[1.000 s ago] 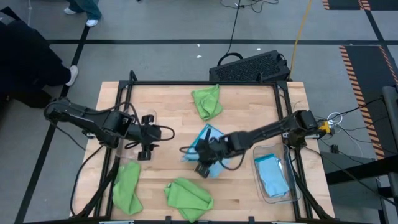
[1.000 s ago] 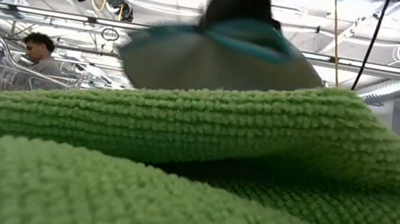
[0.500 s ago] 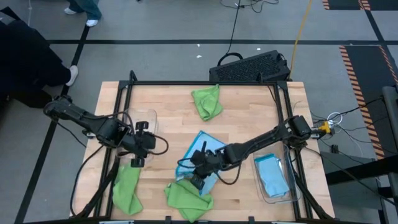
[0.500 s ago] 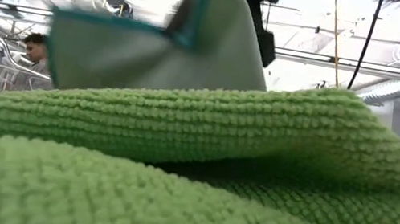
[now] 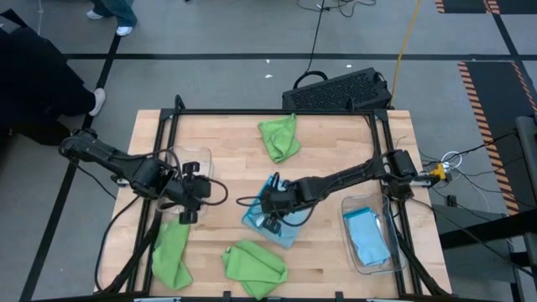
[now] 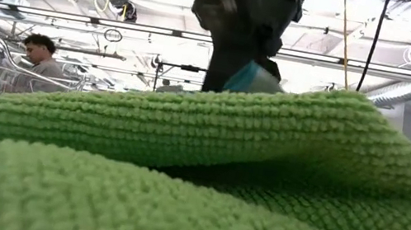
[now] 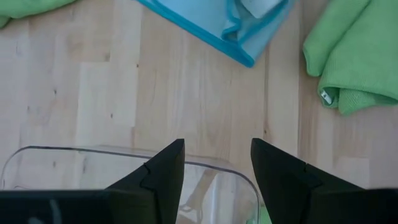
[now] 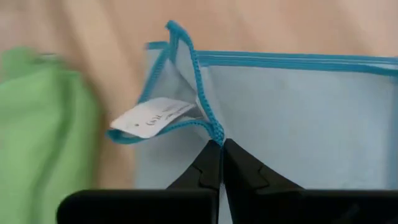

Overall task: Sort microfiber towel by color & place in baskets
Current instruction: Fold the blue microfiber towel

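Note:
My right gripper (image 5: pixel 270 211) is shut on a light blue towel (image 5: pixel 274 226) near the table's middle. In the low view, the gripper (image 6: pixel 242 21) shows above a green towel (image 6: pixel 178 177) that fills the foreground. My open left gripper (image 5: pixel 195 193) hovers by the left clear basket (image 5: pixel 186 161), whose rim (image 7: pixel 124 152) lies beyond its fingers. Another blue towel (image 5: pixel 367 235) lies in the right clear basket (image 5: pixel 379 262). Green towels lie at the far middle (image 5: pixel 278 137), near left (image 5: pixel 172 252) and near middle (image 5: pixel 252 264). My right gripper pinches the blue towel's darker blue hem (image 8: pixel 214 132) between its two fingertips, close to the corner with the white tag (image 8: pixel 152 118). A raised fold of the edge sits in the fingers. The fingers slant down from the table's right side, and the towel spreads on the table beyond them.
A black perforated crate (image 5: pixel 340 91) stands beyond the table's far edge. Black frame rails (image 5: pixel 268 113) run along the table's sides. Bare wood lies between the blue towel and the far green towel. A person (image 6: pixel 40 54) is in the room behind.
My right gripper swung the lifted blue towel toward the near edge, then drew back toward the middle and came down; the towel, spread in the air half a second ago, now lies low on the table. My left gripper shifted slightly toward the near edge.

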Available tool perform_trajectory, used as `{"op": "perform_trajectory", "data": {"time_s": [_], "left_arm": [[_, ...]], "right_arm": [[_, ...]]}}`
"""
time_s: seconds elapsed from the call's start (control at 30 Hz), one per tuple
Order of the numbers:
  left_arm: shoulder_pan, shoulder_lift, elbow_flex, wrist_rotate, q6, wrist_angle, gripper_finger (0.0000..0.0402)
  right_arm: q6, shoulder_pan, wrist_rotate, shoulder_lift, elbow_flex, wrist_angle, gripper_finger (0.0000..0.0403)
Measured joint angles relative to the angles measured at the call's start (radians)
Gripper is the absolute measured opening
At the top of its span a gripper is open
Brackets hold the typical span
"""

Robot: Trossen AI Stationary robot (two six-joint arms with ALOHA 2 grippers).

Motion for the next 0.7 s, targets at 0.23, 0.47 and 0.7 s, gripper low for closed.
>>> {"op": "perform_trajectory", "data": {"time_s": [0.23, 0.47, 0.7], "left_arm": [[0.017, 0.000, 0.000, 0.000, 0.009, -0.001, 0.0189], [0.042, 0.000, 0.000, -0.002, 0.012, -0.003, 0.0188], [0.044, 0.000, 0.000, -0.002, 0.001, -0.011, 0.0189]], "right_arm": [[-0.028, -0.031, 0.092, 0.000, 0.000, -0.116, 0.0003], [-0.079, -0.050, 0.092, 0.000, -0.037, -0.148, 0.0003], [-0.021, -0.060, 0.092, 0.000, -0.159, -0.063, 0.0003]]}}
